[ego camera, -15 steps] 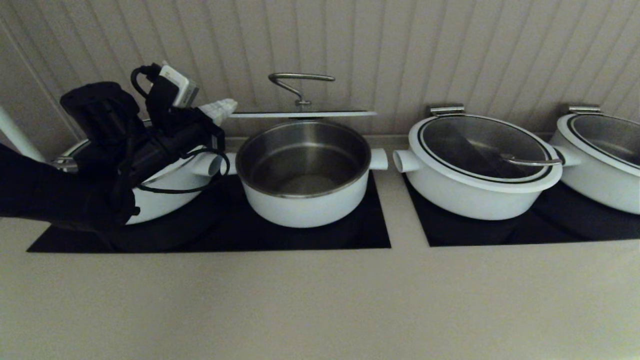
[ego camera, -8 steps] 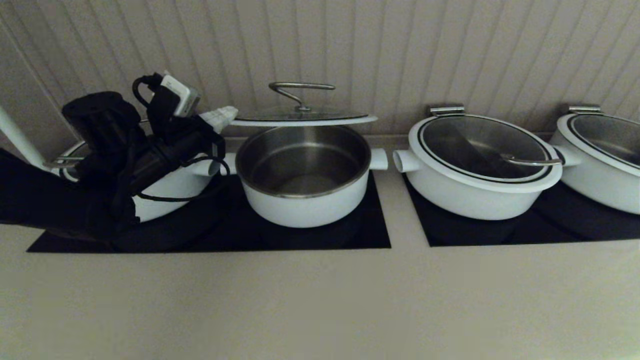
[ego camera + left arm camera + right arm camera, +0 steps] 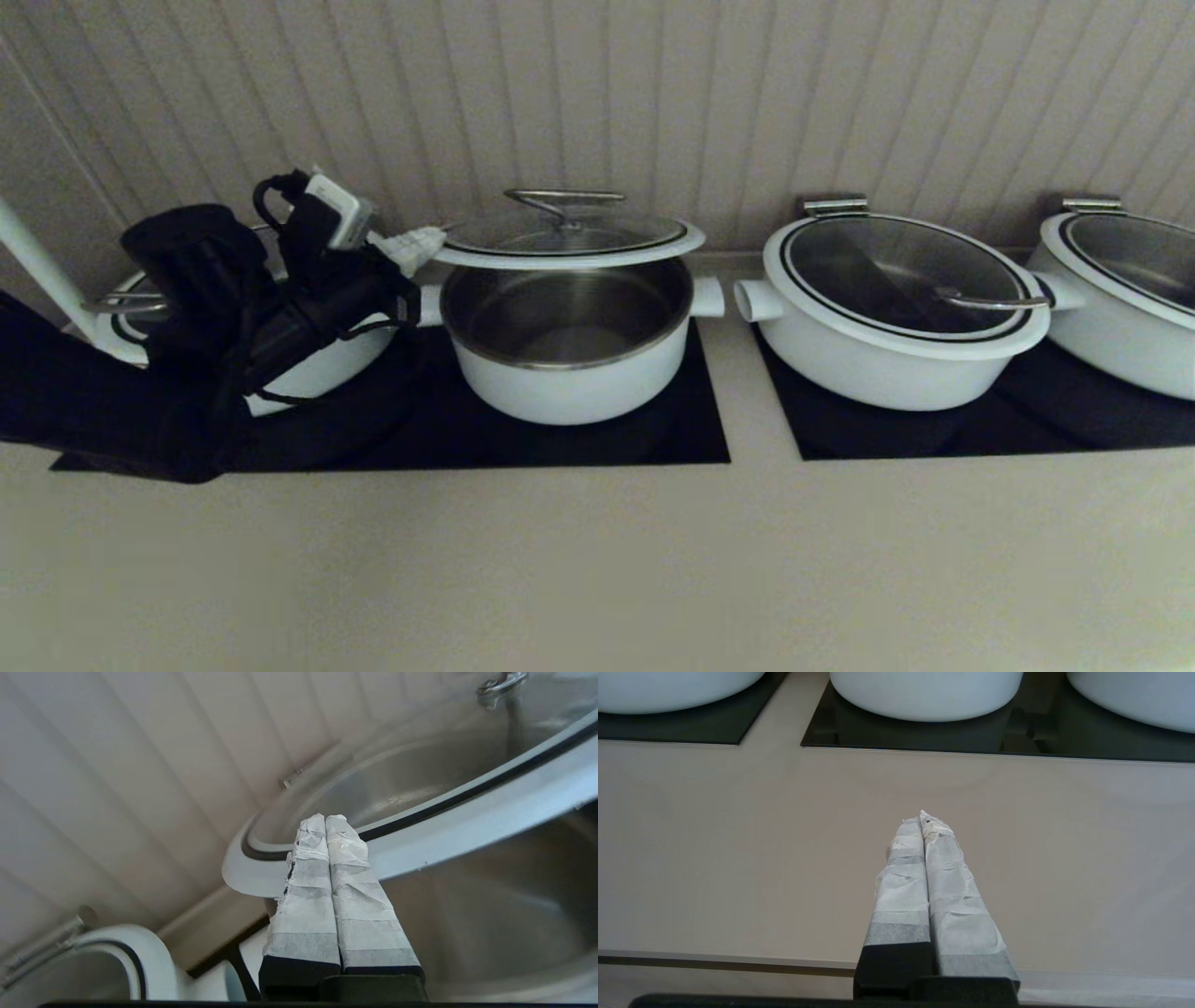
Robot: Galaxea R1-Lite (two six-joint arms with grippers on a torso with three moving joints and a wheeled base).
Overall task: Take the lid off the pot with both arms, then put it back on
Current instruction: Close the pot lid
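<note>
You see the lid (image 3: pixel 568 235) held in the air just above the pot (image 3: pixel 569 341), tipped a little, with a gap under it so the shiny steel inside the pot shows. The left gripper (image 3: pixel 415 245) is at the lid's left edge. From the head view you cannot tell how its white taped fingers (image 3: pixel 407 246) hold the rim, because they look small there and the black left arm (image 3: pixel 215 308) hides the rest. That arm also covers most of the wide pot (image 3: pixel 317 350) behind it.

The left wrist view fills that in. There the left gripper (image 3: pixel 326 820) has its two fingers (image 3: pixel 348 877) pressed flat together, and the lid's white rim (image 3: pixel 467 821) comes out from behind them on both sides, so they lie against the rim. You still cannot see whether anything is pinched between them. The lid's handle (image 3: pixel 502 683) is cut off at the edge of that picture.

The head view does not show the right gripper at all. Only the right wrist view shows it: the right gripper (image 3: pixel 923 815) hangs over the bare counter (image 3: pixel 738 858), fingers (image 3: pixel 952 896) pressed together and holding nothing, well apart from the pots. Beyond the fingertips only the white bottoms of pots (image 3: pixel 924 695) on black mats (image 3: pixel 901 735) show; their tops are cut off.
</note>
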